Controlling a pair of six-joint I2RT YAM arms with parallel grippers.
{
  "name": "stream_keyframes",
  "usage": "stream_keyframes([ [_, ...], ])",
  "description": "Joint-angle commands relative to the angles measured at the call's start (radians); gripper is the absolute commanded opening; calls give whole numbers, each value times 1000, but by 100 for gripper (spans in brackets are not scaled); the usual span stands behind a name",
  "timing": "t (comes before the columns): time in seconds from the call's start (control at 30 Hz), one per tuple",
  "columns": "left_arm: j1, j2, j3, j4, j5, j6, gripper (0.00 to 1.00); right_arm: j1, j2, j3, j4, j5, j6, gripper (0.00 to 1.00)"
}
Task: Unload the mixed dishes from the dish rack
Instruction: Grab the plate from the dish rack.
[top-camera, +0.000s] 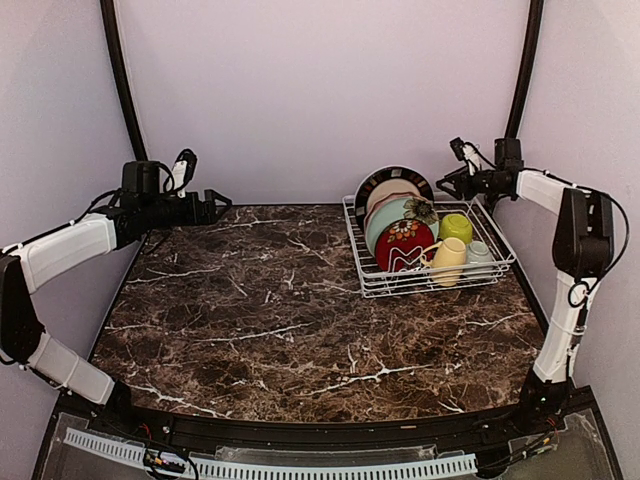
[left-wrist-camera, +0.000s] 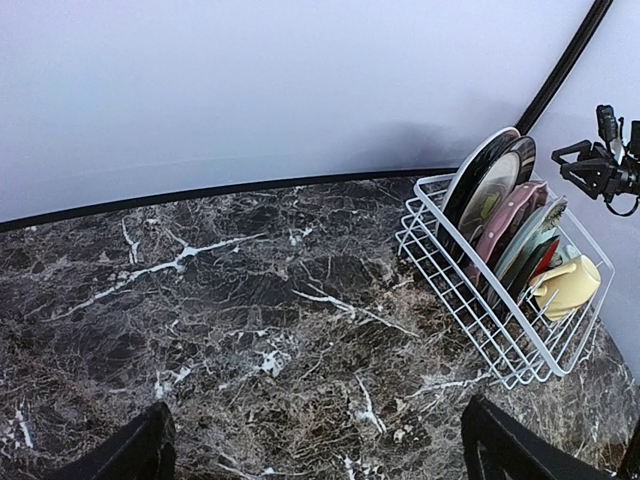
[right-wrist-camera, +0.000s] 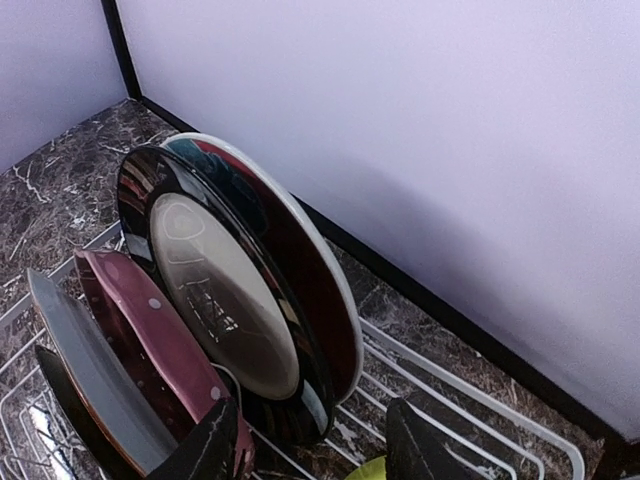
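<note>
Left claw (left-wrist-camera: 317, 412) spread wide; dish rack (left-wrist-camera: 462, 295) at right, upright plates (left-wrist-camera: 490, 185), yellow mug (left-wrist-camera: 568, 287).

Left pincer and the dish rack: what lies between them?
Only bare marble tabletop. The top external view shows nothing standing between the left pincer and the dish rack; the left wrist view agrees.

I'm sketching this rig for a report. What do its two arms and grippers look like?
The left arm and right arm have white tubular links, bulky black joints and thin black cables looping alongside. The left gripper and right gripper are black, with two fingers.
</note>
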Motion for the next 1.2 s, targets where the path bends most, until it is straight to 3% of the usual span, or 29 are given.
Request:
stream_keyframes([
  [0.0, -4, -31, -21, 33, -18, 41, 99, -16, 56, 87, -60, -154, -132, 49],
  [0.23, -4, -30, -25, 36, -37, 68, 99, -20, 147, 204, -168, -264, -202, 48],
  [0.63, -4, 1, -14, 22, -47, 88, 99, -4, 280, 330, -159, -286, -163, 39],
  [0.87, -4, 11, -9, 18, -50, 91, 99, 5, 288, 327, -171, -332, -177, 26],
  [1.17, -4, 18, -5, 14, -50, 92, 99, 21, 254, 284, -215, -337, -234, 18],
])
